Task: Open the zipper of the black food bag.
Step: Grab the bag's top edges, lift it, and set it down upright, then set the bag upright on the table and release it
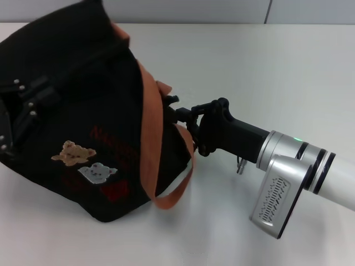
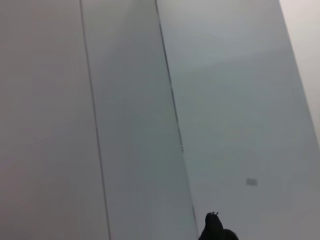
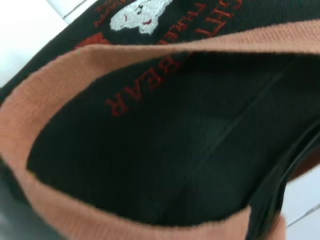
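The black food bag [image 1: 83, 116] sits on the white desk [image 1: 249, 66], tipped over with the bear patches [image 1: 83, 160] facing up. The right claw [image 1: 180, 113] has its tip pressed into the bag's side edge, just under the orange strap [image 1: 152, 122] that runs across in front of it. I'd say the step is reaching for or gripping the zipper pull, with the actual pull along the track not yet done. The next move is for the right claw to open and back away from the bag.

The fingers are buried against dark fabric, and they are shut, though I cannot tell whether they are pinching anything. The zipper itself is not visible anywhere. The right wrist view shows strap loop, black cloth, red lettering [image 3: 135, 90] and a white bear patch close up, with some white surface. The left claw [image 1: 16, 119] is against the bag on the far side from the right one, mostly cut off, and I cannot tell its state. The left wrist view shows just blank wall.
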{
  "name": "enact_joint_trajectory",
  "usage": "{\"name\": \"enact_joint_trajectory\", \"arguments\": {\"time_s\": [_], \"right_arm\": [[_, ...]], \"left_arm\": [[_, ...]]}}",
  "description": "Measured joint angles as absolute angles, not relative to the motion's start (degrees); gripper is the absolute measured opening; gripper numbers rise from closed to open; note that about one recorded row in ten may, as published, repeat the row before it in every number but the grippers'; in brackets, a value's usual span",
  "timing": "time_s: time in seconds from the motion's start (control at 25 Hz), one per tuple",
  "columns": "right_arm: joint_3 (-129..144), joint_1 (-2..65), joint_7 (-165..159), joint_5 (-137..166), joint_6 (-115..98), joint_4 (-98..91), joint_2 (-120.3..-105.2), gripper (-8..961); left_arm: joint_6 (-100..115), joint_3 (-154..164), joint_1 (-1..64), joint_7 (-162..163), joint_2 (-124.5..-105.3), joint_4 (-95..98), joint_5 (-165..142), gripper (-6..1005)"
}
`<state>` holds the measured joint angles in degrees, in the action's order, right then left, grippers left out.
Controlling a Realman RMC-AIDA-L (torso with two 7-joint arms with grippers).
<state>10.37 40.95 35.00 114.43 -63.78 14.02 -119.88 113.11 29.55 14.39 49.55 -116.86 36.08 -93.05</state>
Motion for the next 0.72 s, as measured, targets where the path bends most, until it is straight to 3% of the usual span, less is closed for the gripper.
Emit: {"name": "enact_joint_trajectory", "arguments": {"time_s": [0.72], "right_arm": [[4.2, 39.3, 31.2, 114.2, -69.6, 13.5, -119.88, 0]], "left_arm": [[109.7, 25.7, 11.9, 48.5, -116.48, 30.3, -93.1, 98]]}}
